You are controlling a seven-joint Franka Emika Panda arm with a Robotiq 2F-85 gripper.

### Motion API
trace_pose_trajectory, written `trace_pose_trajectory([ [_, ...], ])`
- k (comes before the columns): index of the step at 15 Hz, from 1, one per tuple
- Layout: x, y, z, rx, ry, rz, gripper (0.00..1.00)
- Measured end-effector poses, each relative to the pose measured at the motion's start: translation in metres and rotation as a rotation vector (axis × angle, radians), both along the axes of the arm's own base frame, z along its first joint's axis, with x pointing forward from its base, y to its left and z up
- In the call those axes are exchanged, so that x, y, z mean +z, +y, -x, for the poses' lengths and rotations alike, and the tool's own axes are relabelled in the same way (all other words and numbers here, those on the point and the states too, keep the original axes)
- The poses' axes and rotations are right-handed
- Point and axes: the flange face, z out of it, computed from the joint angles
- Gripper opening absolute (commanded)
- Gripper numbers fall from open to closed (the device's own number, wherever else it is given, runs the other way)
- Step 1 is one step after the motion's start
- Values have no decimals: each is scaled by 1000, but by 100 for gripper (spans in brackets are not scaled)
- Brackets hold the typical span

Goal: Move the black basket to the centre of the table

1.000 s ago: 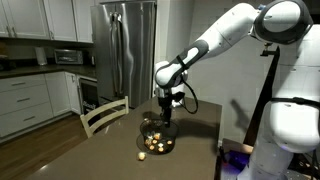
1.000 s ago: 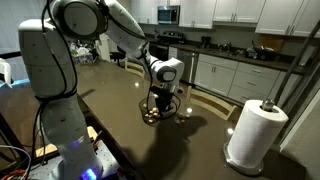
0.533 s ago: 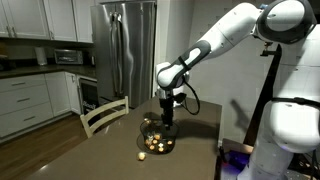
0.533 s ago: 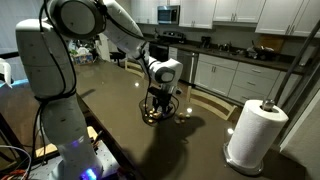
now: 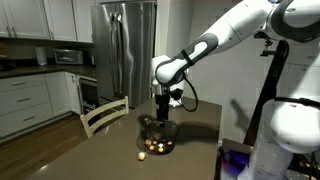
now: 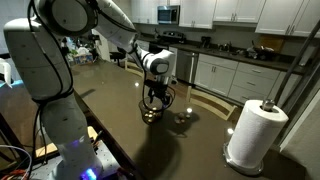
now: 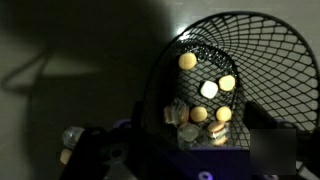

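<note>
Hold: gripper (image 5: pixel 160 118) fingers open, no longer pinched on black basket (image 7: pixel 240 60) rim | Posture: basket upright, fruit (image 7: pixel 208 89) spread over its bottom | Goal: table (image 5: pixel 197 130) centre pending

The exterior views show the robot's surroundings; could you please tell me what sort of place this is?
Most likely a home kitchen: a stainless steel refrigerator stands beside white cabinets, with a microwave between the upper and lower ones, and a paper towel roll stands nearby.

Dark brown table (image 5: pixel 95 162) — one loose yellowish piece (image 5: pixel 141 155) lies on it, beside the black basket (image 5: pixel 156 138).
</note>
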Motion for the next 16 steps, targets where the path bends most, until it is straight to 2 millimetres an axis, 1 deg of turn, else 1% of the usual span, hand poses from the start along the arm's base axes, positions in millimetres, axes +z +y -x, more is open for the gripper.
trace_pose_trajectory([
  [4,23,28,-2,3,-55,52,100],
  [6,30,37,-5,-8,-99,76,100],
  [8,33,39,-7,-23,-151,83,100],
  [10,32,36,-5,-34,-208,78,100],
  [12,29,21,3,-55,-258,68,100],
  [13,28,9,10,-64,-273,61,100],
  [14,28,-8,20,-67,-279,56,100],
  [16,34,-50,43,-69,-285,47,100],
])
